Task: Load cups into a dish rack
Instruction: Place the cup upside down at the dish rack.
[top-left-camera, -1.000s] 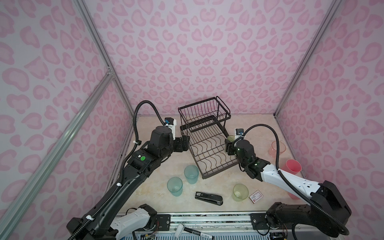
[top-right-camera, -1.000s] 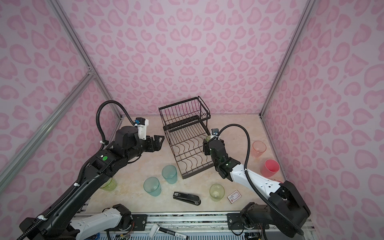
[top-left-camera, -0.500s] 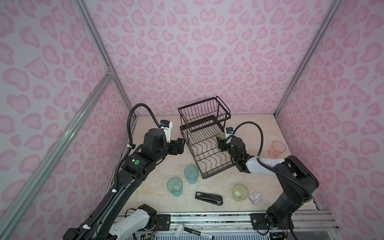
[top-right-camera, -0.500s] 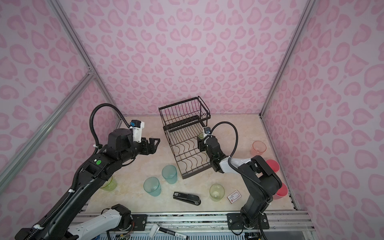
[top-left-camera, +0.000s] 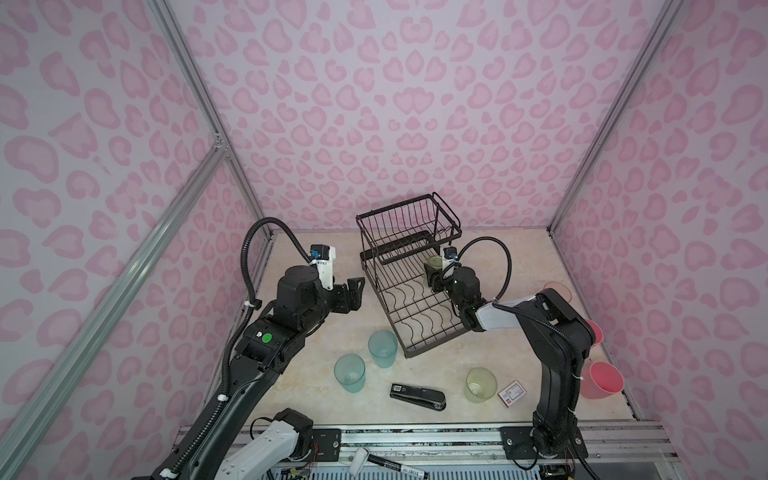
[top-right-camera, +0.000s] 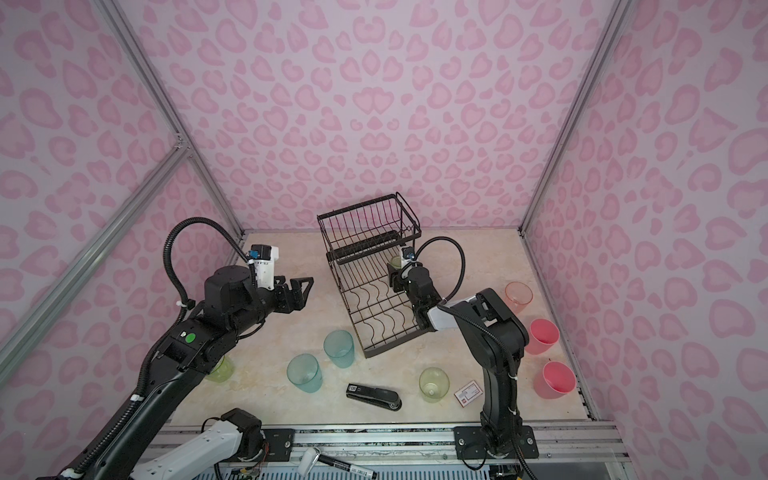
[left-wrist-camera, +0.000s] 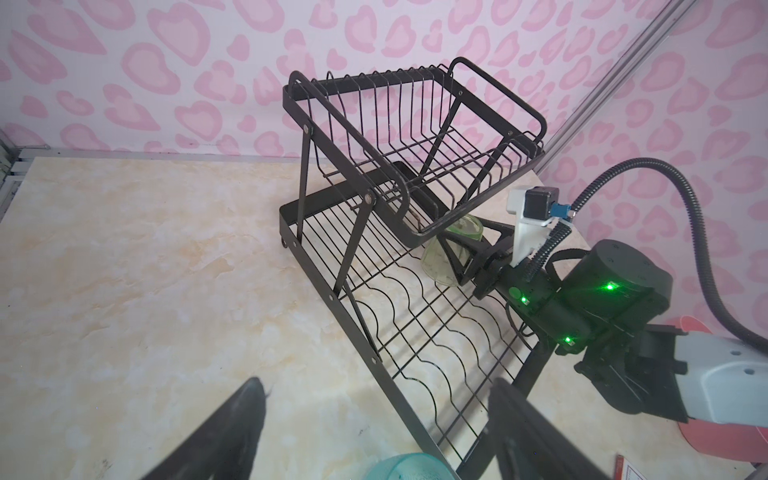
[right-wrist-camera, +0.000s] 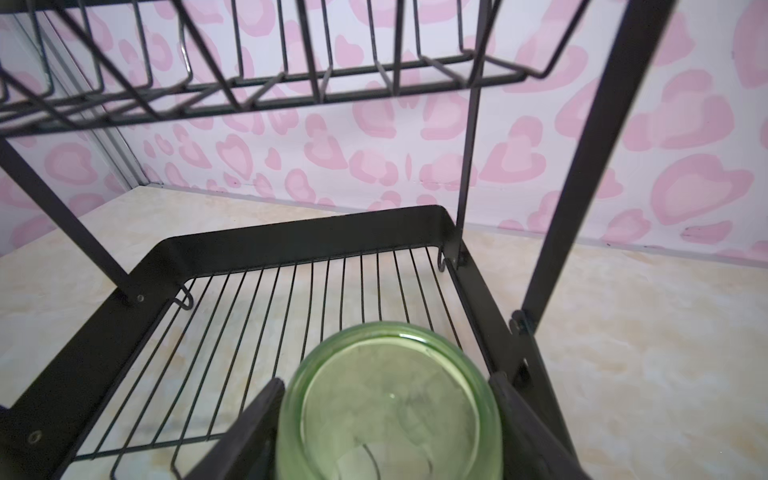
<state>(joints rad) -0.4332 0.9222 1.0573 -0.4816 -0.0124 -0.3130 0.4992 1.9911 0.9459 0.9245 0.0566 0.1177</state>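
Holding the dish rack (left-wrist-camera: 332, 296), a seemingly marbled tabletop (left-wrist-camera: 145, 270) meets pink walls (top-left-camera: 395, 104).

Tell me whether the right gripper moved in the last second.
Yes. The right gripper, shut on the yellow-green cup, went from the dish rack's outer edge inward over its lower tray, toward the back wall.
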